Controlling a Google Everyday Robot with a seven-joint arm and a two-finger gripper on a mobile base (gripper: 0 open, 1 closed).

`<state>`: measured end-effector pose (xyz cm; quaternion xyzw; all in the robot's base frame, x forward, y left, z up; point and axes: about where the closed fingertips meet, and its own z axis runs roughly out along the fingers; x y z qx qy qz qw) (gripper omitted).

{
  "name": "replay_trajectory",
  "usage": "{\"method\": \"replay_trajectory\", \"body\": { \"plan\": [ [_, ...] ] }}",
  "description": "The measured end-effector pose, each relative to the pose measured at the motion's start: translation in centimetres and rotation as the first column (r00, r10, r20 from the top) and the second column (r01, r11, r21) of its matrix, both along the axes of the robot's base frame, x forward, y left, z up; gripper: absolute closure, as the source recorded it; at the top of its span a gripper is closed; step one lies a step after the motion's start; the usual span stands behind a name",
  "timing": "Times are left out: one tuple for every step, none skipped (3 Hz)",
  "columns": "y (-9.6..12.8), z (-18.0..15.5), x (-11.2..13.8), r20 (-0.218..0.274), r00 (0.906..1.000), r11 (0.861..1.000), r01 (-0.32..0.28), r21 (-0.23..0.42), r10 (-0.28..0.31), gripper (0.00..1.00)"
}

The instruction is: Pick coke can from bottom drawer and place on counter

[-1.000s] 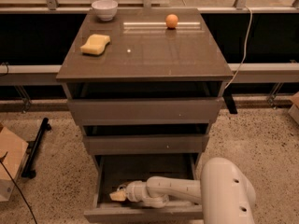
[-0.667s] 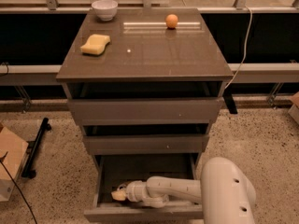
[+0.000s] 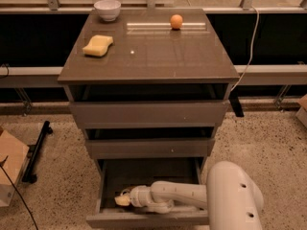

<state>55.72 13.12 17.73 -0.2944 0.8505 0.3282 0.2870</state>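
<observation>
The bottom drawer [image 3: 144, 175] is pulled open below the two upper drawers. My gripper [image 3: 122, 199] reaches into it from the right on a white arm [image 3: 177, 195] and sits low near the drawer's front left corner. The coke can does not show: no red can is visible in the drawer or on the counter, and the gripper and arm hide part of the drawer floor. The counter [image 3: 153, 56] is the glossy brown top of the cabinet.
On the counter lie a yellow sponge [image 3: 98, 45] at the left, a white bowl [image 3: 107, 9] at the back left and an orange ball [image 3: 176, 21] at the back. A cardboard box [image 3: 8, 169] and a black stand [image 3: 36, 152] are on the floor at the left.
The gripper has closed inside the bottom drawer. Nothing else has moved.
</observation>
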Motion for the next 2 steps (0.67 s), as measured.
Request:
{"method": "replay_trajectory", "body": {
  "plan": [
    [0.00, 0.04, 0.00, 0.000, 1.0000, 1.000, 0.000, 0.000, 0.000, 1.00],
    [0.00, 0.06, 0.00, 0.000, 1.0000, 1.000, 0.000, 0.000, 0.000, 1.00]
  ]
}}
